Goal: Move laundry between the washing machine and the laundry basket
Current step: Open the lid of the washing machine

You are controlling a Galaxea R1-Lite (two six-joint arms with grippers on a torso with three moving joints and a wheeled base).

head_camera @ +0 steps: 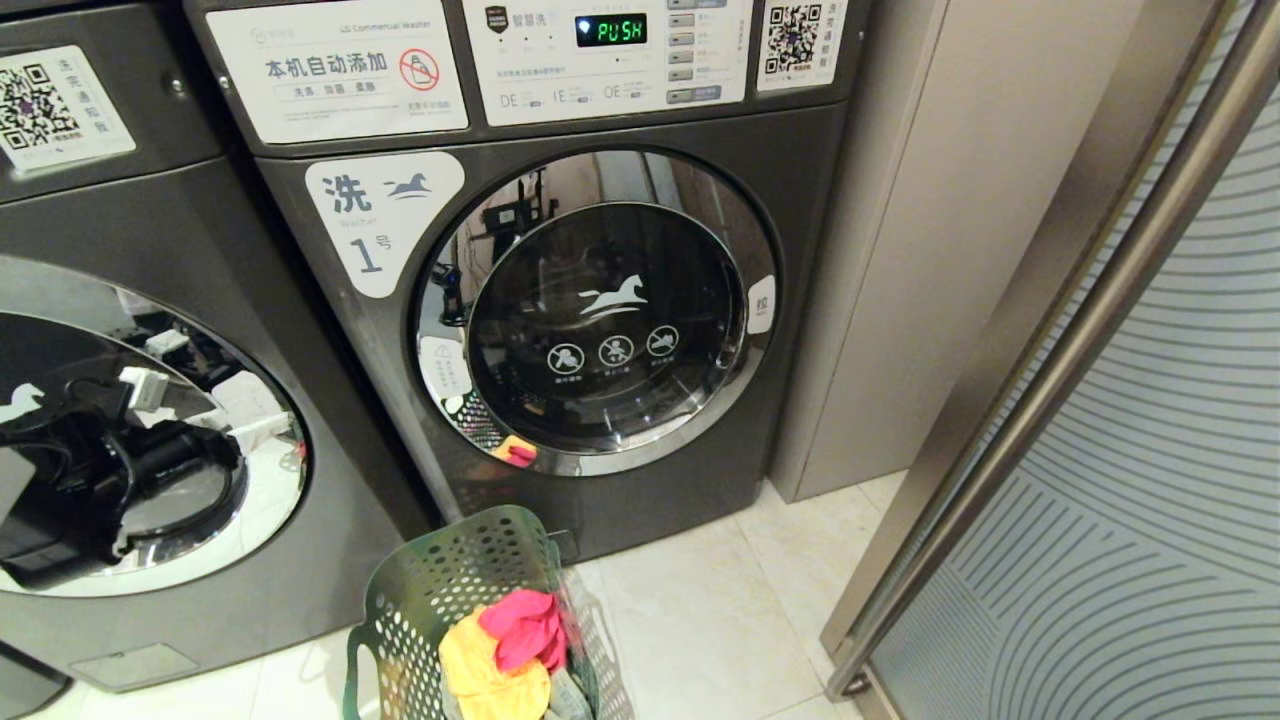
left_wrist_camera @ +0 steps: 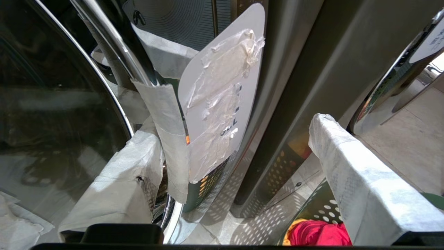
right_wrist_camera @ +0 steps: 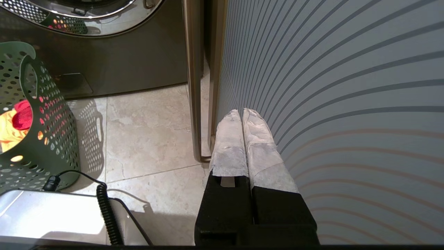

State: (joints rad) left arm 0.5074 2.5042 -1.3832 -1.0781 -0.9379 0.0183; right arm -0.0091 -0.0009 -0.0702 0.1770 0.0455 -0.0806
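While the left gripper (left_wrist_camera: 239, 146) gapes wide at the dark grey washing machine's (head_camera: 140, 250) chrome-rimmed door, pink and yellow-orange laundry (head_camera: 505, 650) fills the perforated green plastic basket (head_camera: 420, 590). The right gripper (right_wrist_camera: 242, 121) hangs closed and empty beside the striped glass panel (right_wrist_camera: 329, 86).

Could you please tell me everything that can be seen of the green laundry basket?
The dark green perforated plastic laundry basket stands upright on the pale tiled floor, in front of the grey front-loading washer marked 1 and beside the neighbouring machine. Round holes cover its walls, and a cut-out handle pierces its raised rim. Inside lie a yellow-orange garment, a pink-red one on top of it and a bit of grey cloth. No tool touches it.
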